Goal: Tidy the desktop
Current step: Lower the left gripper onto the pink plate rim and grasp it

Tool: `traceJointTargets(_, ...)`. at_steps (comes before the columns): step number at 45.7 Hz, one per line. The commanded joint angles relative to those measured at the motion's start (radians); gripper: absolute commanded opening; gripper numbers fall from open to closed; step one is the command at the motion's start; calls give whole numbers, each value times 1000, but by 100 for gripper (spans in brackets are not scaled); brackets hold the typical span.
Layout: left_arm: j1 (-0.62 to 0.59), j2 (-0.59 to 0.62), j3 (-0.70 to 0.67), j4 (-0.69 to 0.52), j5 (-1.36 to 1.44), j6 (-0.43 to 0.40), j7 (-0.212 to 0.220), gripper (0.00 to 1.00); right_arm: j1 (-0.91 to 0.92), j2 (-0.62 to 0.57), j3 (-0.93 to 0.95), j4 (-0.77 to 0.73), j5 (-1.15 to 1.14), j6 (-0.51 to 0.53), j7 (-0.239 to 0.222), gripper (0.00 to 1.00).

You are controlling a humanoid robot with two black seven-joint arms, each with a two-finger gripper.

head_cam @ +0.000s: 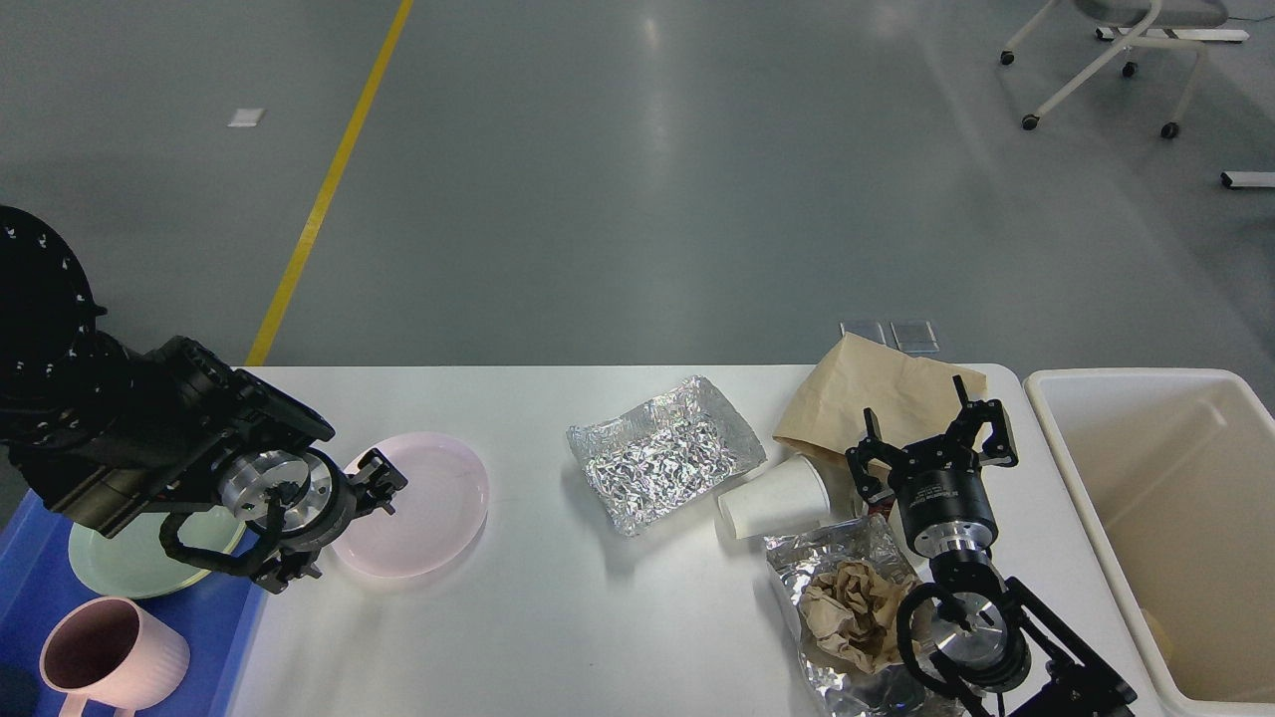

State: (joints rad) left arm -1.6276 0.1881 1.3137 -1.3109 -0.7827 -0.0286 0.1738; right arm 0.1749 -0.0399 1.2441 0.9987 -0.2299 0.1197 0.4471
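The pink plate (pixel 418 503) is lying on the table, with the left hand (pixel 377 485) open above its left rim. It is best being kept level towards the blue tray (pixel 40 558), clear of the green plate (pixel 120 563). The right hand (pixel 936 443) is being held open, empty, over the brown paper bag (pixel 877 398).

Taking the crumpled foil tray (pixel 665 454) as landmark: the desktop (pixel 558 637) lies bare on its near side and between it and the pink plate (pixel 418 503) to its left, leaving open passage there. To its right the way is crowded by a tipped white paper cup (pixel 775 496), a brown paper bag (pixel 877 398) and a foil sheet holding crumpled paper (pixel 847 612). Beyond those, the cream bin (pixel 1081 498) walls off the desktop's right end.
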Motion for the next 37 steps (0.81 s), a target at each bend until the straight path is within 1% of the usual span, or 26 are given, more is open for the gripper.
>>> traceJointTargets(1,93,17,-54,25,-128,142,0,93,0,0,0,-2,0,0,1,100)
traceJointTargets(3,123,28,-76,47,-132,153,0,93,0,0,0,0,0,0,-1,100)
traceJointTargets(12,245,76,-166,159,-75,148,-2,93,0,0,0,0,0,0,-1,100)
traceJointTargets(17,253,80,-183,193,-26,148,-7,93,0,0,0,-2,0,0,1,100)
traceJointTargets(21,256,100,-200,194,-9,139,-34,91,0,0,0,-2,0,0,-1,100)
traceJointTargets(26,287,116,-226,219,25,118,-63,84,0,0,0,-2,0,0,-1,100)
traceJointTargets(29,298,120,-229,232,75,98,-65,81,0,0,0,-2,0,0,-1,100)
traceJointTargets(32,307,122,-232,240,117,63,-65,75,0,0,0,-2,0,0,-1,100)
traceJointTargets(37,342,123,-235,260,146,29,-65,71,0,0,0,-2,0,0,-1,100)
